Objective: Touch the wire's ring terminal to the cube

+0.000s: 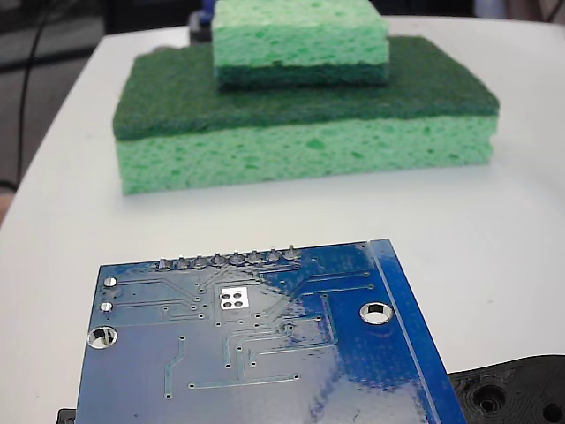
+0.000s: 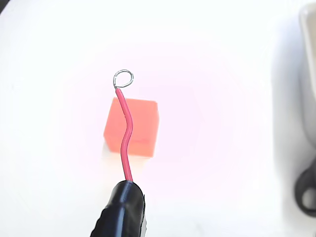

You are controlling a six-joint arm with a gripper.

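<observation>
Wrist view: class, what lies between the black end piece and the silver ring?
The red wire, crossing over the orange cube, joins end piece to ring.

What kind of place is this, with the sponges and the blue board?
Probably an electronics test bench or robot lab. A blue circuit board lies on a white table, two green sponges are stacked behind it, and the wrist view shows a red wire with a ring terminal over an orange cube.
</observation>
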